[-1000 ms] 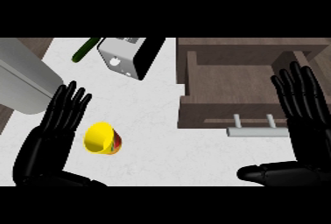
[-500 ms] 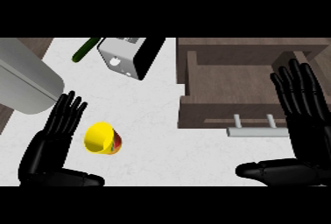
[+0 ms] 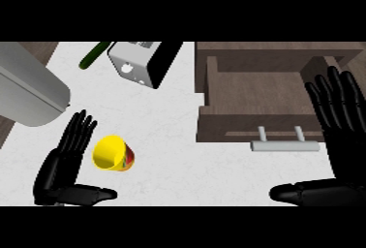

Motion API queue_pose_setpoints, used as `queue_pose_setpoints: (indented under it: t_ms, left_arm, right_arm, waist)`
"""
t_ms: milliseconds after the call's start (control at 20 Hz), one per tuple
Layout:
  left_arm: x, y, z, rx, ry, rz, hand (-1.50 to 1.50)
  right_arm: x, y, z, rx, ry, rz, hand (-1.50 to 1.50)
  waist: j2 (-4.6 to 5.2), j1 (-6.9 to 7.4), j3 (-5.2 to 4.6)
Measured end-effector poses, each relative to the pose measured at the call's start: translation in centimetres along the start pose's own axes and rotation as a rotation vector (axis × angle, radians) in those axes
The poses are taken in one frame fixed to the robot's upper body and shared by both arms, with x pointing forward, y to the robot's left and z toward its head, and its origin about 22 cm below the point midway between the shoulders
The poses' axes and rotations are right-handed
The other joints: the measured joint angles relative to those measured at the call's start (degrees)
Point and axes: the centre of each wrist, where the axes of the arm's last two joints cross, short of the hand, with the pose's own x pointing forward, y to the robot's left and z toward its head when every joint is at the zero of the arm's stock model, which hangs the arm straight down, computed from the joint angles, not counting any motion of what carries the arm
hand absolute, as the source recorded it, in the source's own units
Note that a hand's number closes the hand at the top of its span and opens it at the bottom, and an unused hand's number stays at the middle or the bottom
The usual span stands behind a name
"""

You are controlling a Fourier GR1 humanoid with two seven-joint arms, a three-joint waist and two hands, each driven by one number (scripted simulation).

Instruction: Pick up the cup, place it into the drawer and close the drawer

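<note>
Here, white speckled counter (image 3: pixel 178 145): grey rounded vessel (image 3: pixel 28 92) far left, green vegetable (image 3: pixel 94 54) and silver box-like appliance (image 3: pixel 139 63) at the back, wooden drawer (image 3: pixel 250 92) standing open at right, pale handle (image 3: pixel 284 144) in front. Yellow cup (image 3: pixel 113 153) standing upright just beside left hand (image 3: pixel 61 169), fingers straight, released, grasping nothing. Right hand (image 3: pixel 340 126) over drawer's right side, fingers likewise straight.

Left hand (image 3: pixel 61 167): black all over, slender segmented fingers (image 3: pixel 80 133) with rounded tips, thick thumb (image 3: pixel 89 193). Right hand (image 3: pixel 342 140): same black, same build, faint grey sheen along edges.
</note>
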Motion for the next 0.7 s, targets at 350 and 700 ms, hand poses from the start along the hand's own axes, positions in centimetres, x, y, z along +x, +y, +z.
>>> queue_pose_setpoints:
  t_ms: [350,700]
  left_arm:
    - [-2.5,1.0,0.1,-0.003,0.038,0.002,-1.5]
    - [-5.9,2.1,0.3,0.009,0.052,0.003,-1.5]
  right_arm:
    - [0.0,0.2,-0.5,0.002,0.001,0.002,-1.5]
    - [0.5,0.5,-0.5,0.006,-0.002,0.005,-1.5]
  waist:
    - [0.0,0.02,-0.01]
    - [0.0,-0.02,-0.01]
